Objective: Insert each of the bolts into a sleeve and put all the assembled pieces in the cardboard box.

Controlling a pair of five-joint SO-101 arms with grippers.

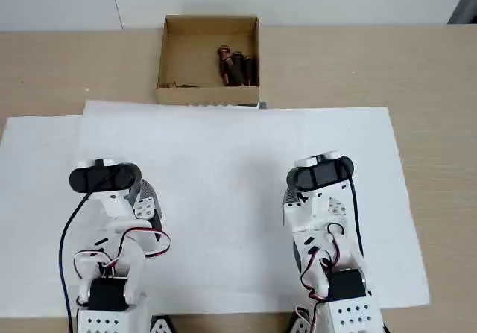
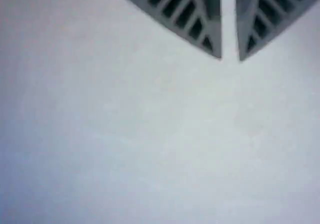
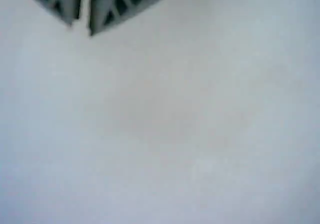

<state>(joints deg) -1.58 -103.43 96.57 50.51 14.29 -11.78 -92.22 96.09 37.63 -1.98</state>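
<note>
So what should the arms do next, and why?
Probably just rest where they are, I'd say: the job looks finished. Every assembled piece in view lies inside the cardboard box, and the left tool and the right tool hang shut, holding nothing, above the white paper.

Bright, even light falls from above on the light wooden bench (image 1: 432, 72) and the large white paper sheet (image 1: 238, 147). Shadows on the sheet are soft and faint. The open brown cardboard box (image 1: 170, 50) is shaded inside along its near wall. In both wrist views the sheet looks dimmer, with a faint grey patch mid-frame.
</note>
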